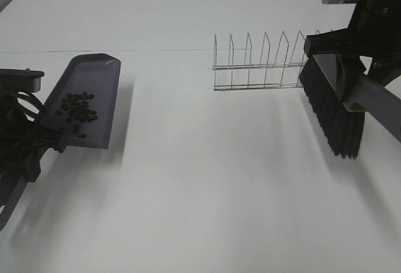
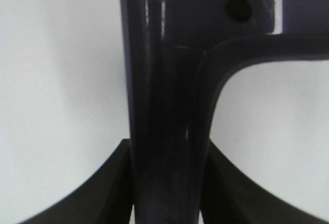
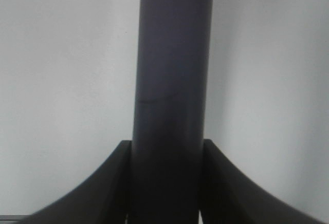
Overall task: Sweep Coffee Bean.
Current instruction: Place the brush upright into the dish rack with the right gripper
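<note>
A grey dustpan [image 1: 88, 101] is held above the white table at the left, tilted, with the coffee beans [image 1: 76, 108] in a loose cluster inside it. My left gripper [image 1: 31, 151] is shut on the dustpan's handle [image 2: 167, 131]; two beans [image 2: 238, 7] show in the left wrist view. At the right a brush with black bristles [image 1: 332, 113] hangs in the air, off the table. My right gripper [image 3: 167, 183] is shut on the brush handle [image 3: 172, 80], and the right arm [image 1: 376, 22] is at the top right.
A wire dish rack [image 1: 263, 63] stands on the table [image 1: 207, 179] at the back, just left of the brush. A thin seam line runs across the table at the rack's height.
</note>
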Robot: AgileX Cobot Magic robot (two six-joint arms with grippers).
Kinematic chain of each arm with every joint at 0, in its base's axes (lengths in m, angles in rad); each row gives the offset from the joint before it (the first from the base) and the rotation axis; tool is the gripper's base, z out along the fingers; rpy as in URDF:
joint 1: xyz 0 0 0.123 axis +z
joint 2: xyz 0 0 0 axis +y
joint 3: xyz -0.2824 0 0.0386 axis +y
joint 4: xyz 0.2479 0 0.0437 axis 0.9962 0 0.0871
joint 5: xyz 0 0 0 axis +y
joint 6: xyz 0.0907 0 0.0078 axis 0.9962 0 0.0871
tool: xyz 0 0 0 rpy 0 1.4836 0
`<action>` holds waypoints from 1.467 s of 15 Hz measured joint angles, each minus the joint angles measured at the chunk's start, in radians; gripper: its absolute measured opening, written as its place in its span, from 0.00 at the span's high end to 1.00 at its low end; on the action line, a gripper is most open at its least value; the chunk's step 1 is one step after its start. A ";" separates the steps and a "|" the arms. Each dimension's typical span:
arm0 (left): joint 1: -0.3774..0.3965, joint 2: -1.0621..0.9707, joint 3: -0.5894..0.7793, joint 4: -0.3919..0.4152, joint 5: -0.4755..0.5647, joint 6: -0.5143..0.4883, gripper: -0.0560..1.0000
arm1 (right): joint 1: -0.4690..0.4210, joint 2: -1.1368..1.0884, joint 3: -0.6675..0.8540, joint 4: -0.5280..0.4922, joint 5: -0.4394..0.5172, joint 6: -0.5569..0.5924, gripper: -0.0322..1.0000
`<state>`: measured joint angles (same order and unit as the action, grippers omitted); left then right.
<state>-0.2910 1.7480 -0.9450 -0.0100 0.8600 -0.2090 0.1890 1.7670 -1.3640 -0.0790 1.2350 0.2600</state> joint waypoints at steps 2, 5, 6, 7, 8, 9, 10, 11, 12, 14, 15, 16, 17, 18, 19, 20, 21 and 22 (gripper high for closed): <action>0.000 0.000 0.000 0.000 0.000 0.000 0.64 | 0.000 0.005 0.003 -0.020 -0.002 0.031 0.62; 0.000 0.000 0.000 0.000 -0.003 0.000 0.64 | 0.000 0.048 0.003 -0.026 -0.017 0.048 0.62; 0.000 0.000 0.000 0.000 -0.005 0.000 0.64 | 0.001 0.072 0.003 -0.019 -0.038 0.068 0.62; 0.000 0.000 0.000 0.000 -0.005 0.000 0.64 | 0.001 0.075 0.003 -0.013 -0.043 0.070 0.62; 0.000 0.000 0.000 0.000 -0.005 0.000 0.64 | 0.001 0.075 0.003 -0.012 -0.046 0.071 0.62; 0.000 0.000 0.000 0.000 -0.005 0.000 0.64 | 0.001 0.076 0.001 -0.012 -0.048 0.071 0.62; 0.000 0.000 0.000 0.000 -0.005 0.000 0.64 | 0.006 0.076 -0.007 -0.012 -0.048 0.071 0.62; 0.000 0.000 0.000 0.000 -0.005 0.000 0.64 | 0.024 0.076 -0.021 -0.014 -0.048 0.071 0.62; 0.000 0.000 0.000 0.000 -0.005 0.000 0.64 | 0.036 0.076 -0.030 -0.015 -0.048 0.072 0.62; 0.000 0.000 0.000 0.000 -0.005 0.000 0.64 | 0.073 0.115 -0.099 0.005 -0.039 0.072 0.62; 0.000 0.000 0.000 0.000 -0.005 0.000 0.64 | 0.073 0.143 -0.119 0.001 -0.023 0.072 0.62; 0.000 0.000 0.000 0.000 -0.005 0.000 0.64 | 0.073 0.169 -0.130 -0.003 -0.017 0.070 0.62; 0.000 0.000 0.000 0.000 -0.005 0.000 0.64 | 0.073 0.191 -0.142 -0.009 -0.015 0.066 0.62; 0.000 0.000 0.000 0.000 -0.005 0.000 0.64 | 0.073 0.201 -0.150 -0.009 -0.014 0.066 0.62; 0.000 0.000 0.000 0.000 -0.005 0.000 0.64 | 0.073 0.215 -0.166 -0.009 -0.014 0.066 0.62; 0.000 0.000 0.000 0.000 -0.005 0.000 0.64 | 0.074 0.225 -0.185 -0.013 -0.014 0.066 0.62; 0.000 0.000 0.000 0.000 -0.005 0.000 0.64 | 0.078 0.230 -0.204 -0.029 -0.014 0.066 0.62; 0.000 0.000 0.000 0.000 -0.005 0.000 0.64 | 0.085 0.235 -0.224 -0.043 -0.013 0.066 0.62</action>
<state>-0.2910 1.7480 -0.9450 -0.0100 0.8550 -0.2090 0.2740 2.0020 -1.5880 -0.1220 1.2220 0.3260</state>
